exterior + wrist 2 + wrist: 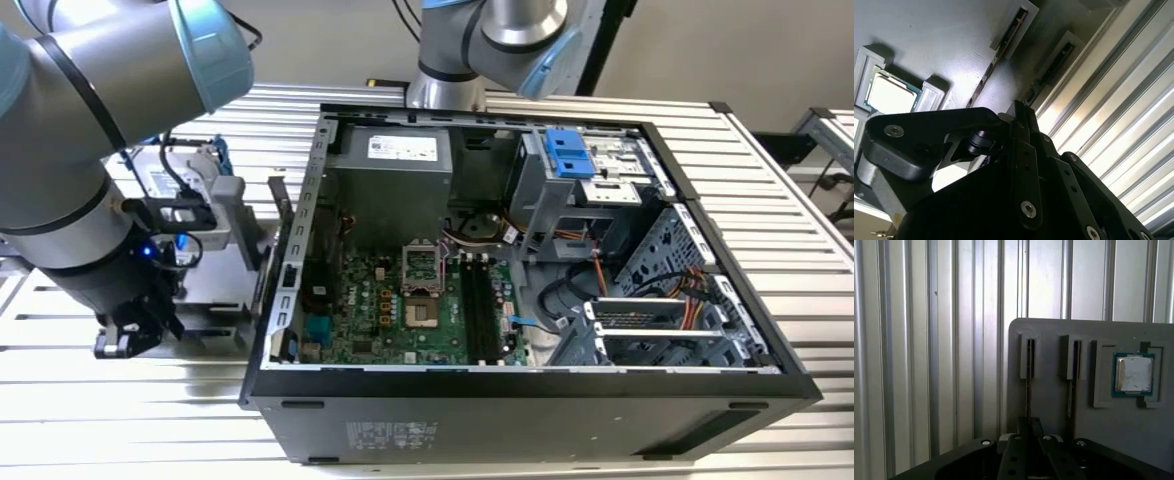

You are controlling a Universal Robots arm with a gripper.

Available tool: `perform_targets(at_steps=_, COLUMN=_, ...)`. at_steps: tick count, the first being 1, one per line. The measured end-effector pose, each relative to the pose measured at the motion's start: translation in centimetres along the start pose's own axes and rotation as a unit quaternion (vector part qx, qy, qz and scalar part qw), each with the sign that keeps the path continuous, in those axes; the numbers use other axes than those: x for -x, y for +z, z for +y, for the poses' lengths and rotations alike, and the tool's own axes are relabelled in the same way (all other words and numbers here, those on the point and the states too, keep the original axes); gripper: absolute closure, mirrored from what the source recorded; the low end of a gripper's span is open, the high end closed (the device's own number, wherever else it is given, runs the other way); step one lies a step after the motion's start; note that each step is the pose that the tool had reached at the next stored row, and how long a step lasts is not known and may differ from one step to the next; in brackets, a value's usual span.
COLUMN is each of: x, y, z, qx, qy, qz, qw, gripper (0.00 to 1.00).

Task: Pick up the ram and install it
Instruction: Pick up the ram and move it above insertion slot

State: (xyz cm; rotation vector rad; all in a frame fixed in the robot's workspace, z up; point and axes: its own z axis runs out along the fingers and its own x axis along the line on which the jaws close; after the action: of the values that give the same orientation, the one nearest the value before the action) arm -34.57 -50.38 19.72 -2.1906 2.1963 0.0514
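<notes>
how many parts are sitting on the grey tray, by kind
ram sticks: 2
processor chip: 1
total: 3

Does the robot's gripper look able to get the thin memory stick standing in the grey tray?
Probably yes. In the first wrist view the gripper sits in line with the thin memory stick standing on edge in the flat grey tray, and nothing lies between them.
</notes>
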Motion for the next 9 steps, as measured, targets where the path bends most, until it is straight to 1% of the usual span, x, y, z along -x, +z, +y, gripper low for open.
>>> perform_targets(at_steps=4, x=0.0, y=-0.05, z=0.0, qx=0.0, qy=0.0, qz=0.0, qw=1.0, gripper=1.0)
perform_targets(at_steps=6, x=0.01, y=-0.3, z=0.0, qx=0.0002, qy=0.0, qz=0.0002, qw=1.0, gripper=1.0)
perform_targets(at_steps=9, x=0.04, y=-0.85, z=0.0, qx=0.0, qy=0.0, qz=0.0, qw=1.0, gripper=1.0)
